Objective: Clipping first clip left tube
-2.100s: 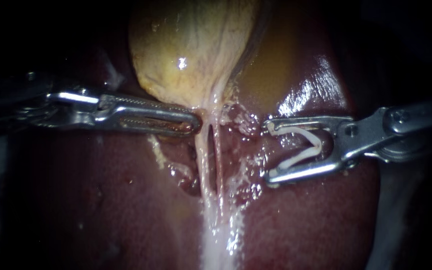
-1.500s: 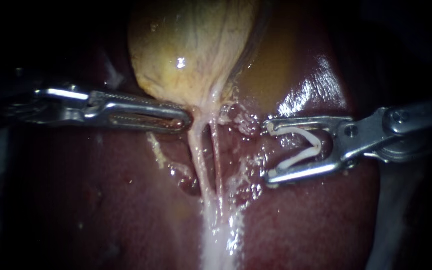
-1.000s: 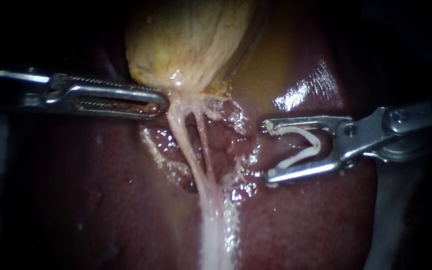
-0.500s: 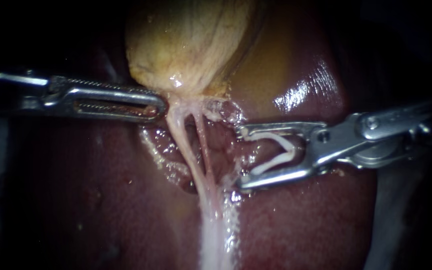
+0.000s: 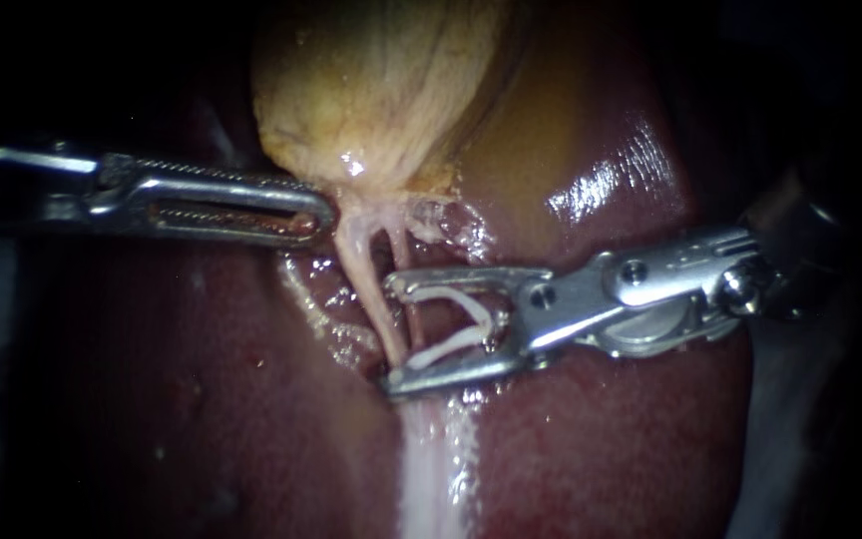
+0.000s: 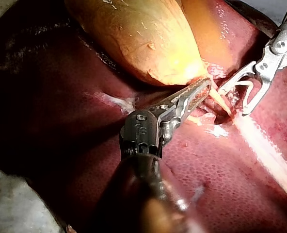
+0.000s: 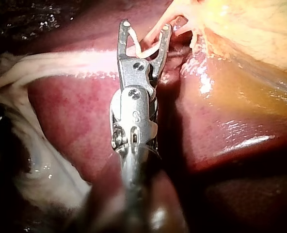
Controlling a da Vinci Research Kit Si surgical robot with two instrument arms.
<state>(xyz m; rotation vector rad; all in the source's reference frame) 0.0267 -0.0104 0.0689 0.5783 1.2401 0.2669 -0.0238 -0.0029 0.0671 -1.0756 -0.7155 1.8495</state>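
The rounded gallbladder [image 5: 381, 90] was ochre-yellow, streaked with pale fibres. The glossy liver [image 5: 601, 449] was dark maroon and looked finely speckled in the left wrist view. The slender left tube [image 5: 359, 269] was pale pink, and the thinner tube beside it [image 5: 396, 250] was redder. My steel right instrument [image 5: 393, 334] was bright silver, its V-shaped clip [image 5: 481, 314] white. My left instrument [image 5: 323, 212] was silver with ribbed teeth.
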